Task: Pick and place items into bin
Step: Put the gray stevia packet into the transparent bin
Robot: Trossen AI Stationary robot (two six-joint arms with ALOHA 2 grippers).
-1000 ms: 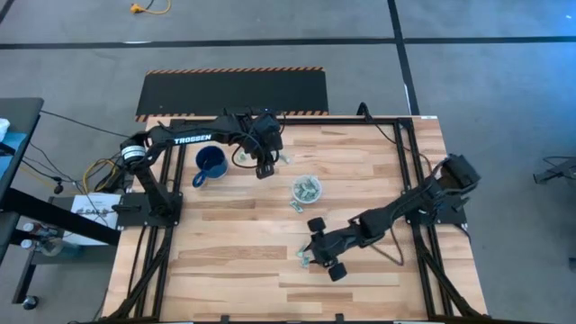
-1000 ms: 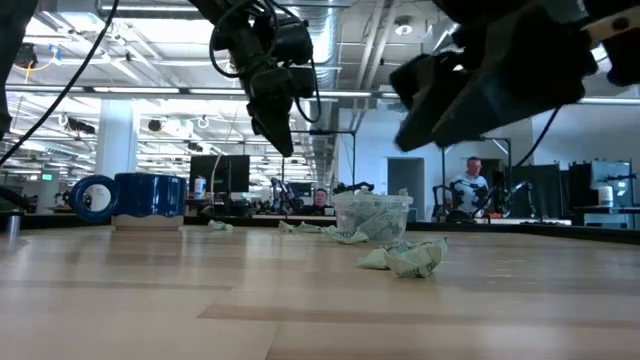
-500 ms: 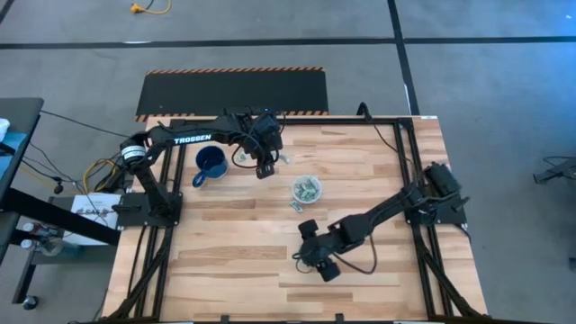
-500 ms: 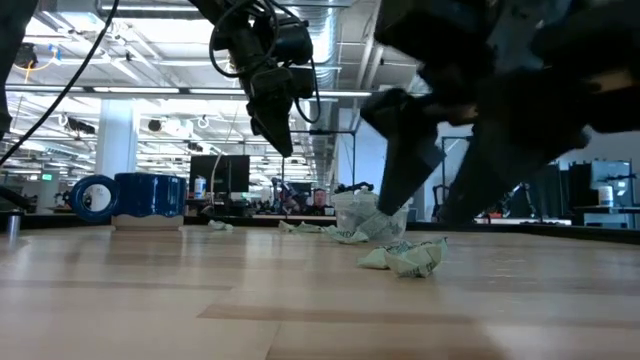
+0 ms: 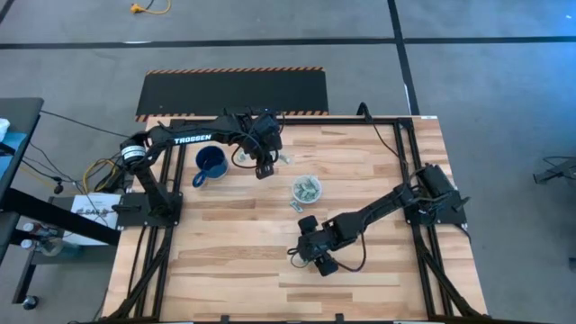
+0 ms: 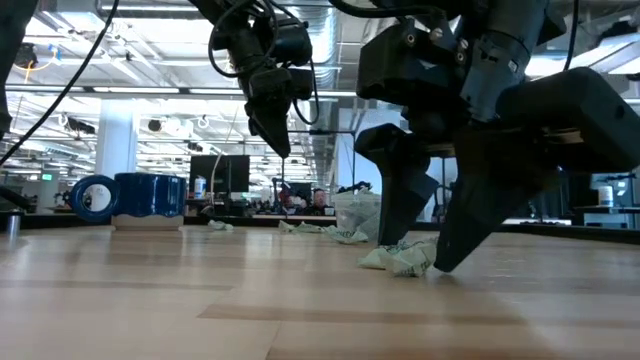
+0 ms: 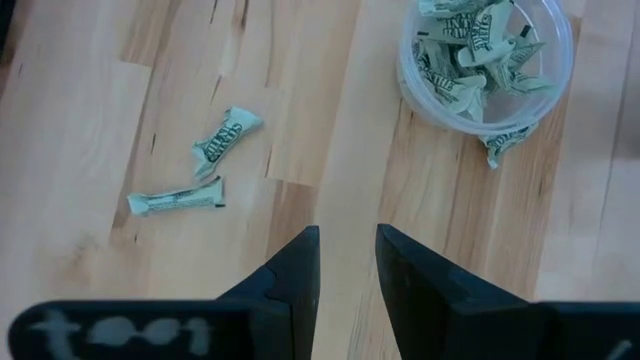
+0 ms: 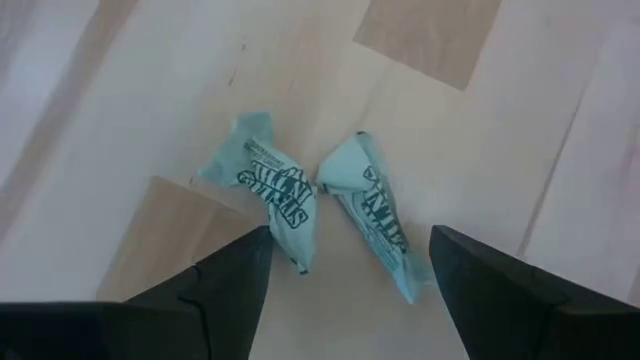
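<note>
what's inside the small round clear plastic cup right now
The small round clear plastic cup holds a heap of pale green-and-white crinkly wrapped pieces; its bottom is covered by them.

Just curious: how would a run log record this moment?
right gripper: open, straddling two wrapped candies | left gripper: raised beside clear cup

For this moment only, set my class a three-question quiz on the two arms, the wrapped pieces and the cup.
1. True or false: the right gripper has its fingers spread around two wrapped pieces lying on the table.
2. Where does the left gripper hang? A. above the table between the blue mug and the clear cup B. inside the cup C. off the table
3. Fill in: the cup already holds ______.

Key: 1 true. 2 A. 3 wrapped pieces.
</note>
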